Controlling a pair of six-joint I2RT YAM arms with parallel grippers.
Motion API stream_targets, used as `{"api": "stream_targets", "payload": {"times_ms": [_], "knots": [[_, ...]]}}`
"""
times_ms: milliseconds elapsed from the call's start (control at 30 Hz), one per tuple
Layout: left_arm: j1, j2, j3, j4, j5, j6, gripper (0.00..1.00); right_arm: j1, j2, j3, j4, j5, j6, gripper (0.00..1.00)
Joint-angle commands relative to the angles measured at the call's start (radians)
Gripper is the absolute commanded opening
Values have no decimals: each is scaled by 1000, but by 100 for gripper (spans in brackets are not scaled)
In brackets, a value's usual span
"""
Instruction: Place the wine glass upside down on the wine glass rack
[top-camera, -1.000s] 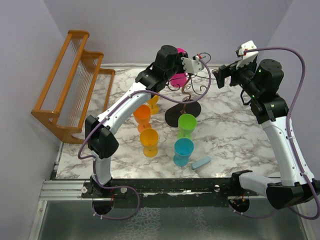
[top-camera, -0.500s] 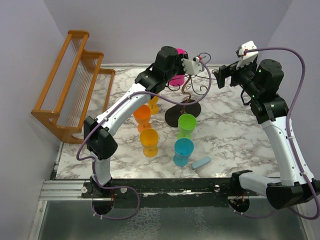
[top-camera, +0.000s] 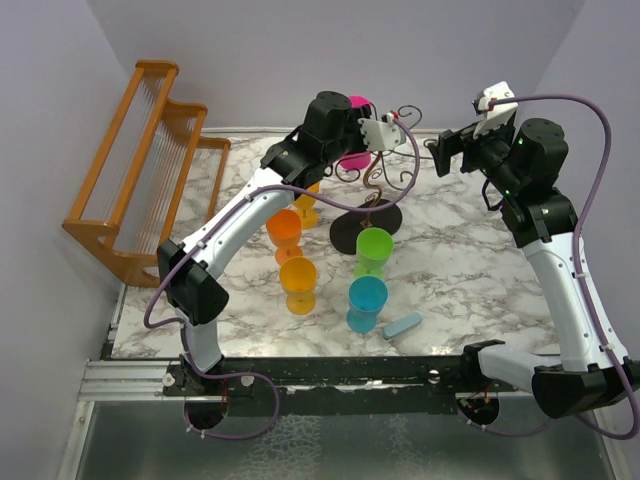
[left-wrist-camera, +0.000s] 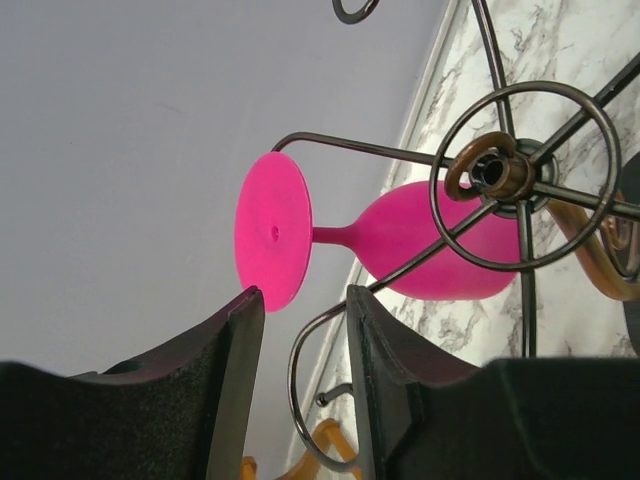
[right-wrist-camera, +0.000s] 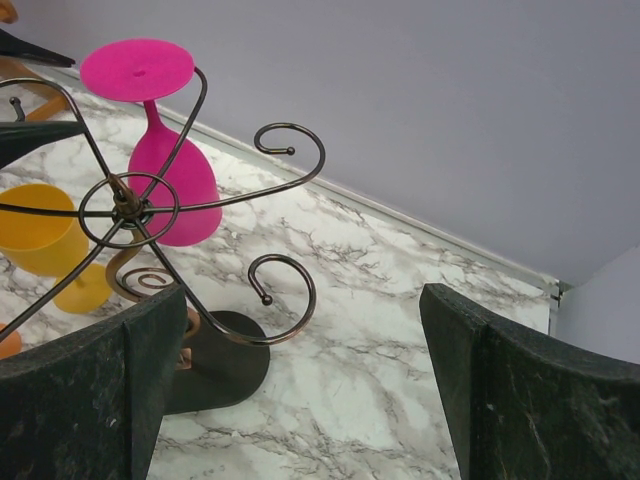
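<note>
My left gripper (left-wrist-camera: 302, 300) is open. Its two matte black fingers (left-wrist-camera: 230, 400), grainy on the inner faces, stand apart with nothing pinched. A curl of dark wire crosses the gap, and the rim of the pink foot lies right at the tip of one finger; I cannot tell whether it touches.

That foot belongs to the glossy magenta plastic wine glass (left-wrist-camera: 440, 250). It hangs upside down on the wine glass rack (left-wrist-camera: 500, 170), with the flat round foot on top, the thin stem passing between two wire arms and the bowl below. The rack is thin dark wire: a ring-shaped hub with a coppery twisted stem, spokes ending in curls, and a flat black oval base (top-camera: 365, 225). The left arm hides part of the bowl from the overhead camera.

My right gripper (right-wrist-camera: 300, 300) is spread wide and holds nothing. It hovers beside the rack, and only its dark speckled finger edges show.

On the white, grey-veined marble table (top-camera: 470, 260) stand two orange plastic goblets (top-camera: 298, 275), a green goblet (top-camera: 374, 250) and a blue goblet (top-camera: 366, 303). A small pale-blue block (top-camera: 403, 325) lies beside them. A yellower goblet (top-camera: 307, 205) is half covered by the arm. A stepped orange-brown wooden rack (top-camera: 140, 160) sits against the left wall.
</note>
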Motion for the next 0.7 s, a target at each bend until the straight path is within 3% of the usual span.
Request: {"api": "stream_targets", "payload": {"times_ms": [0, 267, 367, 433, 467, 667], "knots": [[-5, -66, 28, -68, 64, -77, 44, -6, -19, -7, 31, -21, 8, 100], [-3, -136, 33, -161, 63, -206, 61, -5, 4, 30, 3, -54, -19, 100], [0, -212, -5, -177, 35, -238, 76, -5, 19, 58, -17, -75, -58, 100], [5, -264, -43, -191, 24, -256, 96, -5, 31, 73, -26, -85, -78, 100], [7, -285, -65, -201, 17, -258, 98, -5, 37, 79, -32, -95, -89, 99], [84, -427, -197, -236, 65, -330, 99, -5, 70, 127, -100, -159, -156, 100]]}}
